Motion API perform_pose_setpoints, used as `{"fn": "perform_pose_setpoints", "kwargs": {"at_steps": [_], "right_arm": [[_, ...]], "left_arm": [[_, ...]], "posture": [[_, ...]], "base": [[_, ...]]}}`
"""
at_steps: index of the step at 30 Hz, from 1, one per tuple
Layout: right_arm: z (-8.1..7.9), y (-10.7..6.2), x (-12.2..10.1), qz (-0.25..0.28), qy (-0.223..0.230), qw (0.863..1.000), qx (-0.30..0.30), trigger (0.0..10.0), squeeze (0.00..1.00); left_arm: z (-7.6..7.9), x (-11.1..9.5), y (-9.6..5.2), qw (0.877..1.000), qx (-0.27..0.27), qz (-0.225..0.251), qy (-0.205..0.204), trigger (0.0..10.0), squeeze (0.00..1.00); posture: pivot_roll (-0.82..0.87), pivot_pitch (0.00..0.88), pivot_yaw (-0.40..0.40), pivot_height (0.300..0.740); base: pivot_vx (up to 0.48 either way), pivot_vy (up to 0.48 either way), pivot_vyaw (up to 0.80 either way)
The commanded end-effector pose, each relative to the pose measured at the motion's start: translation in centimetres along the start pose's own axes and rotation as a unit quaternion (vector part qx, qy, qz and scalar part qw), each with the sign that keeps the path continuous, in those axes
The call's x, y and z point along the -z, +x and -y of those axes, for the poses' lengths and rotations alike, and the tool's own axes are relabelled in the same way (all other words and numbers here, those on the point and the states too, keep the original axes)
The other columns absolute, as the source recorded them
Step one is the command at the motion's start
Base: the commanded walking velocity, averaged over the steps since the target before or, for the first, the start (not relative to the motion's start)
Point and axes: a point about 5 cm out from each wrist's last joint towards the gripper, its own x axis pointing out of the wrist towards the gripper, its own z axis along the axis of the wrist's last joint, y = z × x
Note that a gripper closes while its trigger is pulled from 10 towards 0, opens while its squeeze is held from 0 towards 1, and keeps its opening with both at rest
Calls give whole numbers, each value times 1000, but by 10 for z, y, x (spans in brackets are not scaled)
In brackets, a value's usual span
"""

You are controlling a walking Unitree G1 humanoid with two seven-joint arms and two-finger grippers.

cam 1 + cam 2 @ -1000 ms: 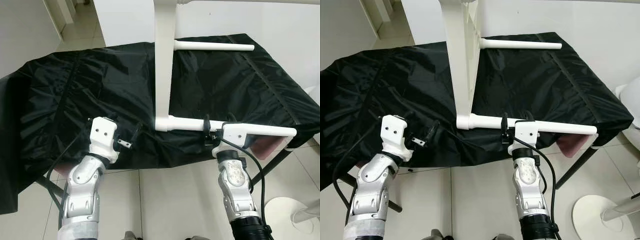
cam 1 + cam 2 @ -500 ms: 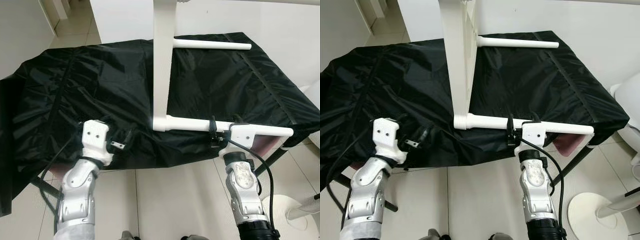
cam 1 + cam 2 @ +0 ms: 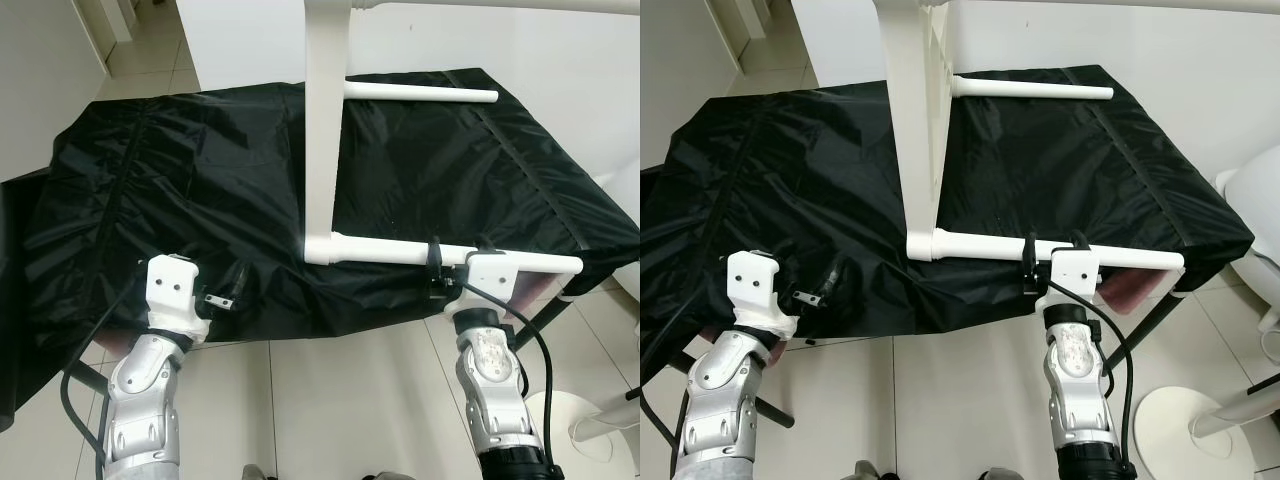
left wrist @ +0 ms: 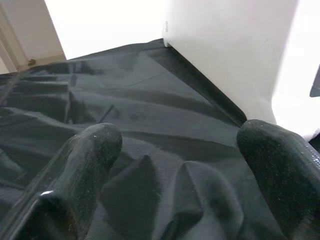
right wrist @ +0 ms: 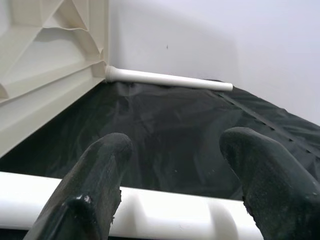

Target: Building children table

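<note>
White plastic children's table top (image 3: 322, 130) standing on edge on a black cloth-covered work table (image 3: 200, 180), with at least three white legs already fitted: a near leg (image 3: 400, 252) and a far leg (image 3: 420, 92), both horizontal, and one more at the raised upper edge. The right gripper (image 3: 452, 268) sits at the near leg, its black fingers (image 5: 95, 185) spread apart along the tube, both crossing over it; whether the pads touch it cannot be told. Beyond this gripper lie the ribbed underside of the top and the far leg. The left gripper (image 3: 222, 290) hovers apart from the parts, fingers spread and empty above the wrinkled cloth, with the white top ahead of it and to one side.

Judged step: seating or turning the near leg. To do it well, close squarely on the tube, keep it in line with its socket, and steady the top with the free gripper.

Surroundings: pale tiled floor (image 3: 340, 390), white walls, a round white stand base (image 3: 1200, 430) beside the right arm.
</note>
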Motion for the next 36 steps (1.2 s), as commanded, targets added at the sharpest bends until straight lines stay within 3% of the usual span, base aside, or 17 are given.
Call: {"fn": "perform_pose_setpoints", "kwargs": {"at_steps": [1, 10, 14, 19, 23, 27, 36], "right_arm": [[-1, -1, 3, -3, -2, 1000, 0, 10000, 0], [-11, -12, 6, 6, -10, 1000, -6, 10000, 0], [-16, -11, 7, 3, 9, 1000, -11, 10000, 0], [-18, -9, 7, 2, 11, 1000, -6, 10000, 0], [-18, -6, 7, 3, 12, 1000, -5, 10000, 0], [-18, -7, 10, 2, 9, 1000, -10, 10000, 0], [-19, -12, 13, -6, 8, 1000, -16, 10000, 0]], "left_arm": [[-2, 3, -3, 988, -149, 5, -34, 10000, 0], [7, 10, -6, 984, -173, 8, -34, 10000, 0], [12, 7, -3, 980, -191, 23, -56, 10000, 0], [13, 8, -2, 978, -200, 21, -52, 10000, 0], [13, 8, -1, 980, -192, 23, -48, 10000, 0], [19, 7, -2, 990, -131, 34, -31, 10000, 0], [15, 7, -8, 993, -118, 29, -7, 10000, 0]], "posture": [[-135, 14, 70, 740], [-146, 0, 74, 740], [-148, 0, 73, 740], [-145, 0, 73, 740], [-136, 0, 69, 740], [-130, 0, 69, 740], [-114, 0, 61, 740]], "base": [[0, 0, 0], [0, 0, 0], [0, 0, 0], [0, 0, 0], [0, 0, 0], [0, 0, 0], [0, 0, 0]]}}
